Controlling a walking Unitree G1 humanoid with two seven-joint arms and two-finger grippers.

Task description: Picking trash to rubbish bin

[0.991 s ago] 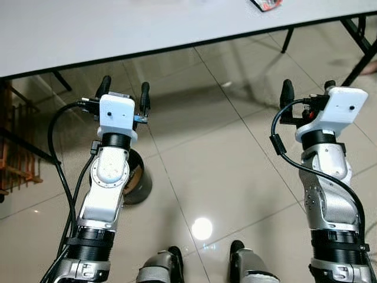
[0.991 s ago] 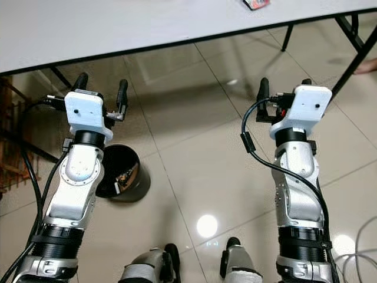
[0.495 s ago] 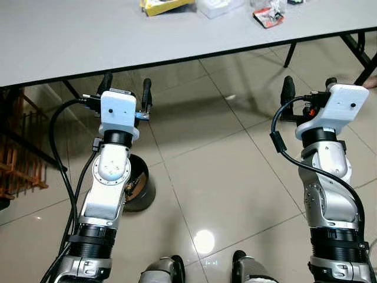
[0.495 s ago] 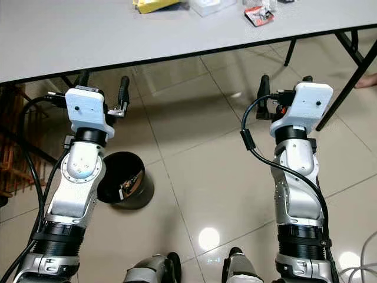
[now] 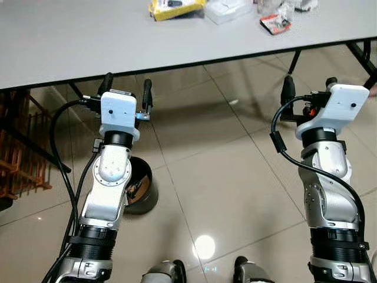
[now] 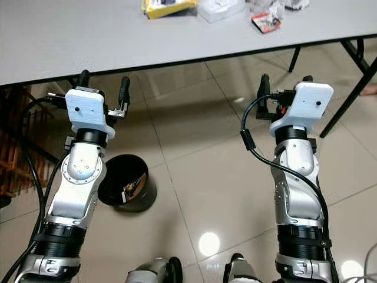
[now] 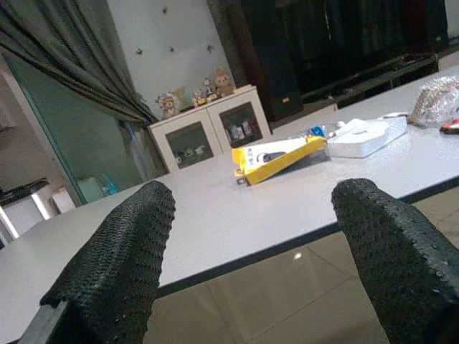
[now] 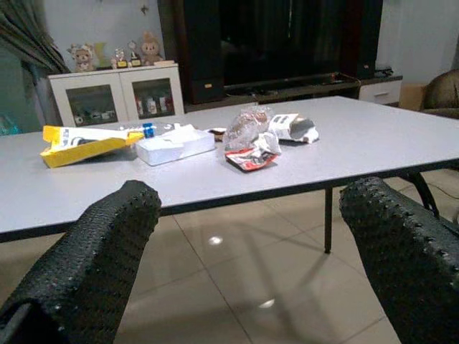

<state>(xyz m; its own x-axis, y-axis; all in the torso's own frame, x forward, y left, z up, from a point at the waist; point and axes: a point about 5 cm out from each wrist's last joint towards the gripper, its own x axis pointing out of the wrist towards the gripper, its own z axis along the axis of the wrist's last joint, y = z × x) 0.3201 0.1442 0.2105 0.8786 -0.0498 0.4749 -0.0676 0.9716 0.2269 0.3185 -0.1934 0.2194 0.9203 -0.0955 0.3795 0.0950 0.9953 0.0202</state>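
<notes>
Trash lies on the near half of a grey table (image 5: pixel 88 41): a yellow packet (image 5: pixel 174 7), a white plastic box (image 5: pixel 227 9), a red wrapper (image 5: pixel 275 23) and a crumpled clear bag (image 8: pixel 245 125). A black rubbish bin (image 6: pixel 126 183) stands on the floor under my left arm, with some scraps inside. My left gripper (image 5: pixel 125 89) is open, held in front of the table's front edge, higher than the table top. Further right, my right gripper (image 5: pixel 307 87) is open too, at about the same height. Neither holds anything.
Black table legs (image 5: pixel 359 56) stand at the right. A wooden rack (image 5: pixel 20 159) and dark frame sit at the left under the table. Shiny floor tiles (image 5: pixel 218 171) lie between my arms. A white cabinet (image 7: pixel 211 125) stands beyond the table.
The camera has tilted up, so more of the table and its trash has come into view. Both grippers have stayed open and held their pose.
</notes>
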